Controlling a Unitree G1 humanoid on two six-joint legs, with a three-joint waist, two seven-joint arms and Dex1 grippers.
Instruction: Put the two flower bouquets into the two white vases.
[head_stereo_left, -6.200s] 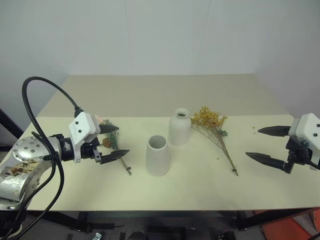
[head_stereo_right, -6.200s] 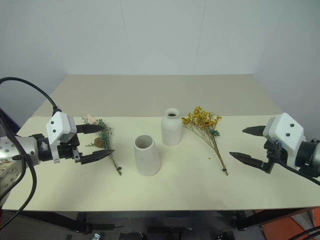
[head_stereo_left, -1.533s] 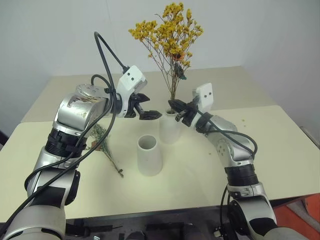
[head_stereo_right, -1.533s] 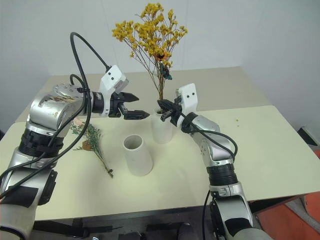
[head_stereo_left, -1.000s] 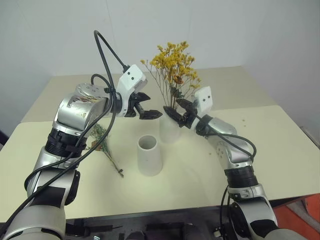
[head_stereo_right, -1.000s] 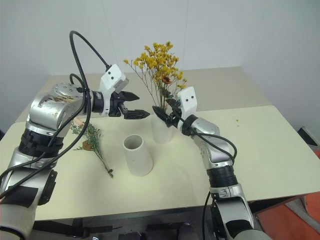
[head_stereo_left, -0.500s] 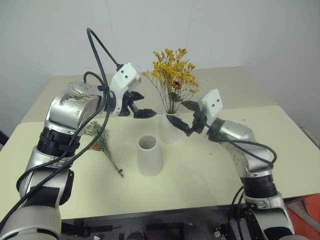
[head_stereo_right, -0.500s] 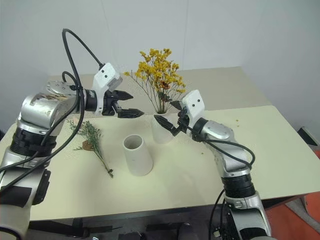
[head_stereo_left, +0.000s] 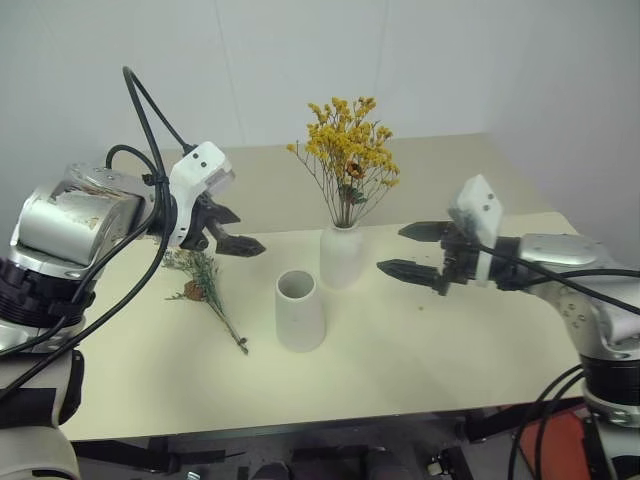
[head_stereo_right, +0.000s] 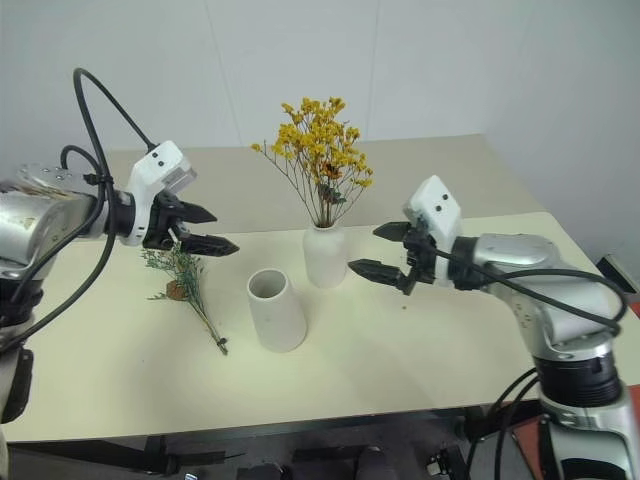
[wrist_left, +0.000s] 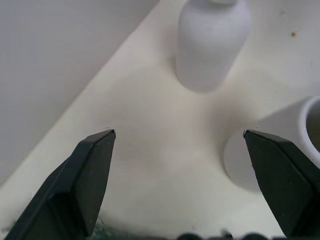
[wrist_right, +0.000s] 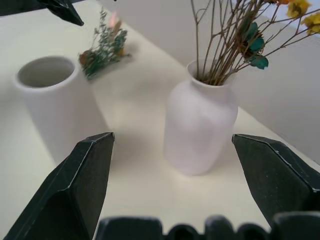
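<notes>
The mustard-yellow bouquet (head_stereo_left: 347, 150) stands upright in the narrow-necked white vase (head_stereo_left: 341, 256) at the table's middle. In front and to the left of it stands the wide-mouthed white vase (head_stereo_left: 300, 310), with nothing in it. The grey-green bouquet (head_stereo_left: 203, 290) lies flat on the table further left. My left gripper (head_stereo_left: 248, 232) hovers open above that bouquet's right side, holding nothing. My right gripper (head_stereo_left: 392, 249) hangs open to the right of the narrow-necked vase, apart from it. The right wrist view looks at both vases (wrist_right: 200, 125) and the grey-green bouquet (wrist_right: 105, 50).
The cream table (head_stereo_left: 420, 360) ends near me at its front edge. A second tabletop (head_stereo_left: 260, 195) joins it behind the vases, against a white wall. A few small flower crumbs (head_stereo_left: 421, 298) lie right of the narrow-necked vase.
The yellow bouquet has sunk into the narrow-necked vase and my right gripper has let go of its stems. Both grippers have drawn away from the vase, left one leftward, right one rightward.
</notes>
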